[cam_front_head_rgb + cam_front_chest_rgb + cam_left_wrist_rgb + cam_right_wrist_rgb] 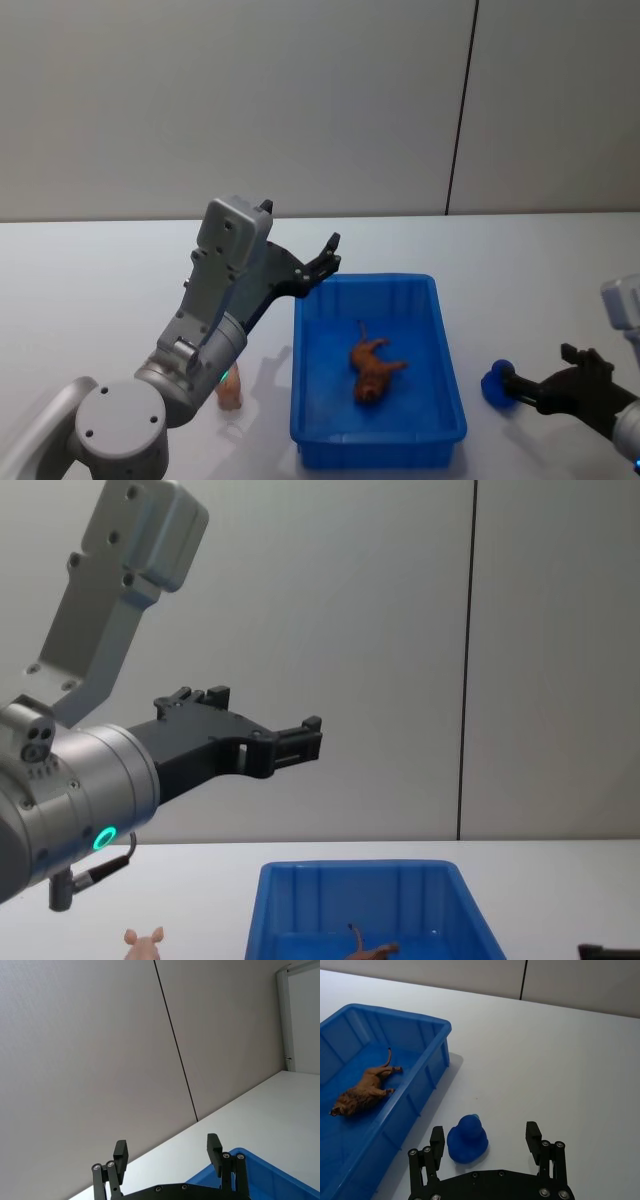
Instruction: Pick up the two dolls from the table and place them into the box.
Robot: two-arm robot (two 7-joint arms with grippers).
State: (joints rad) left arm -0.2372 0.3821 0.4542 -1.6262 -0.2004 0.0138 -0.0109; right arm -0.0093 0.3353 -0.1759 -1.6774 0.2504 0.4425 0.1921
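The brown-orange doll lies on its side inside the blue box, tail toward the far wall; the right wrist view shows this doll and the box too. The pale pink doll stands on the white table just left of the box, partly behind my left arm; the chest view shows its ears. My left gripper hangs open and empty high above the box's far left corner. My right gripper is open, low over the table right of the box.
A small blue toy figure sits on the table between my right gripper's fingers, nearer one of them; the head view shows it right of the box. A grey wall stands behind the table.
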